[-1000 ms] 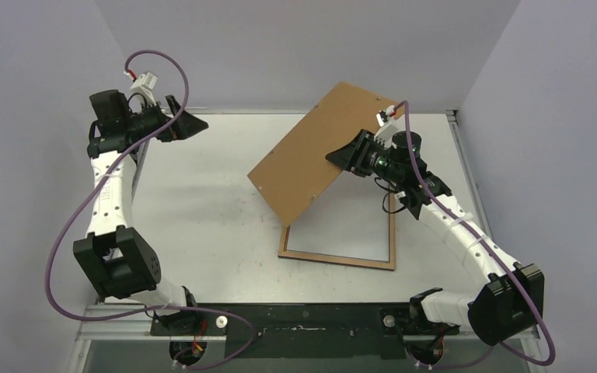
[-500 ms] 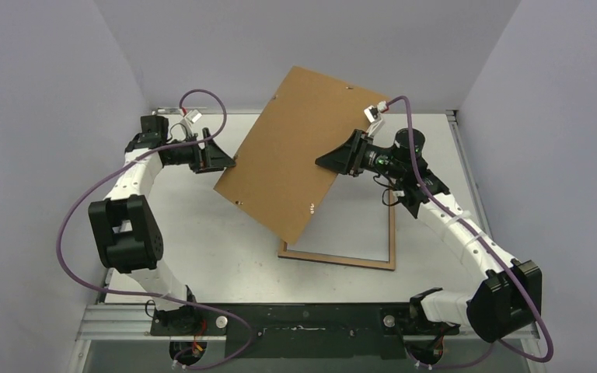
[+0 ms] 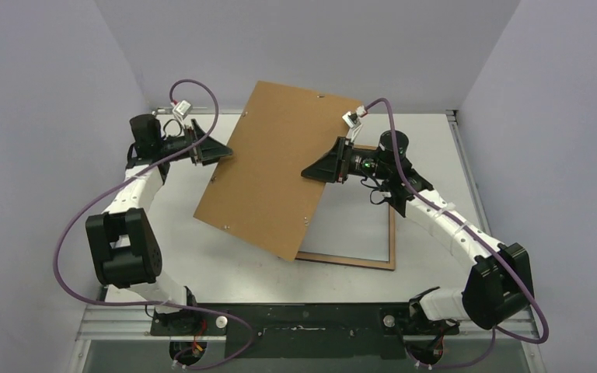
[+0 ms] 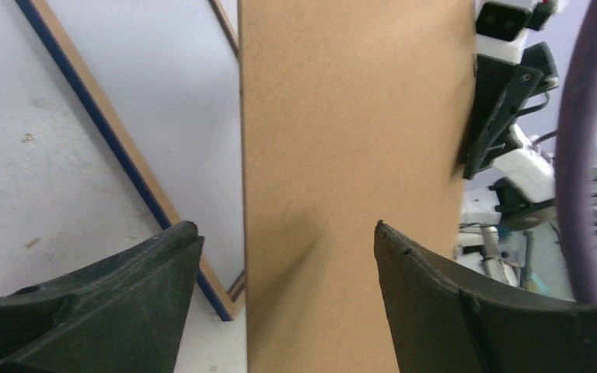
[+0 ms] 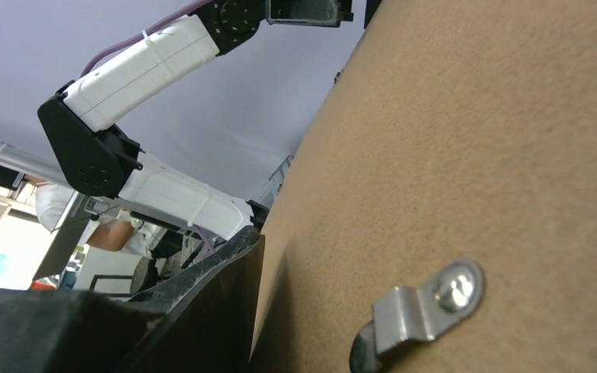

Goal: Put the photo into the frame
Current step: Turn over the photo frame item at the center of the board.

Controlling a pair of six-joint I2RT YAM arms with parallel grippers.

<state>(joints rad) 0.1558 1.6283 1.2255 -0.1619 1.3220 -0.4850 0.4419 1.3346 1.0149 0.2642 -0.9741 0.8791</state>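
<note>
Moved: my left gripper (image 3: 219, 152) came over to the backing board (image 3: 272, 167), which swung left | left jaws: wide apart, board's left edge between them | my right gripper (image 3: 313, 172): clamped on the board's right edge, holding it up tilted | frame (image 3: 357, 262): flat on the table (image 3: 202, 249), partly under the board

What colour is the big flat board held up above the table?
Plain brown board, clearest in the top external view.

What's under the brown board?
The frame lies on the table, near and right rails showing. The board covers the rest, so whether the photo lies there cannot be seen.
</note>
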